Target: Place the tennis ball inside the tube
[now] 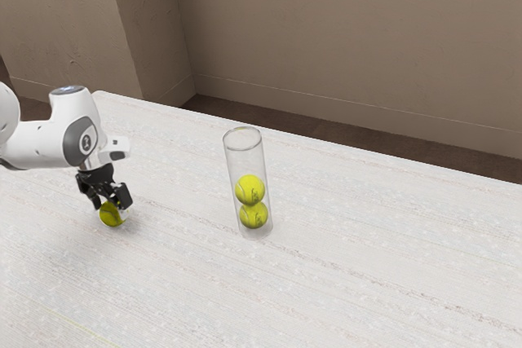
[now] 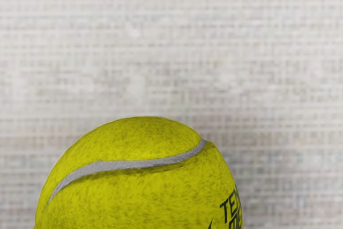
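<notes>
Tube [image 1: 245,160] standing on table [image 1: 179,299], 2 balls [image 1: 250,190] stacked inside; 1 loose tennis ball [image 1: 111,216] at the gripper [image 1: 112,208], well apart from the tube. Grasped or free: cannot tell. Left to do (my reading): carry, lower in. Exterior view gives the tube's open room; wrist view, the loose ball's pale seam [image 2: 134,163], dark lettering [image 2: 231,208].

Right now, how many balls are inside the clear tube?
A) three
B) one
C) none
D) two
D: the clear tube holds two balls, the upper ball resting on the lower ball, while a third ball is at the gripper.
</notes>
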Controlling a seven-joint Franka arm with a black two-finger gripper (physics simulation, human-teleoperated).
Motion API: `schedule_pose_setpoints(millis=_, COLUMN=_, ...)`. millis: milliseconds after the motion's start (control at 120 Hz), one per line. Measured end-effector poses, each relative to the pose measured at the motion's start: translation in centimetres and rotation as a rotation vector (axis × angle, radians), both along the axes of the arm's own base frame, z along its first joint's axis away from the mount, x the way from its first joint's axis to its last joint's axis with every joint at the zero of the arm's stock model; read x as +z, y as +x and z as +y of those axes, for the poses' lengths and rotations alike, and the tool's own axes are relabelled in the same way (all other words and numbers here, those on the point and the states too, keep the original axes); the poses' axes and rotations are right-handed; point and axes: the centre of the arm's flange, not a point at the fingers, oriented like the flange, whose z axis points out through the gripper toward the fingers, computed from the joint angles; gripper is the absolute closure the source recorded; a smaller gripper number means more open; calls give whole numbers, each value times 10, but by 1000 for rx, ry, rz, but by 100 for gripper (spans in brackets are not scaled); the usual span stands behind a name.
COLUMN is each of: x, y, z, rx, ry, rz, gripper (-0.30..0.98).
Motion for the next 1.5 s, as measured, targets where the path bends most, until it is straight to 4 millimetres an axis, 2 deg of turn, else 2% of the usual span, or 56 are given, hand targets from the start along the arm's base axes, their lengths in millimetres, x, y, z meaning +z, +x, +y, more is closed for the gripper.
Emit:
schedule_pose_setpoints(millis=250, x=-18, y=1, z=10, rx=-20, ry=-9, rz=21, gripper=0)
schedule_pose_setpoints(millis=450, x=-16, y=10, z=8, rx=-55, ry=5, rz=1, gripper=0)
schedule_pose_setpoints(millis=558, x=-22, y=15, z=8, rx=-68, ry=0, rz=-3, gripper=0)
schedule_pose_setpoints(millis=1050, x=-26, y=13, z=6, rx=-69, ry=-6, rz=5, gripper=0)
schedule_pose_setpoints(millis=1258, x=-26, y=13, z=6, rx=-66, ry=-6, rz=7, gripper=18)
schedule_pose_setpoints(millis=1500, x=-21, y=15, z=6, rx=-68, ry=2, rz=2, gripper=31)
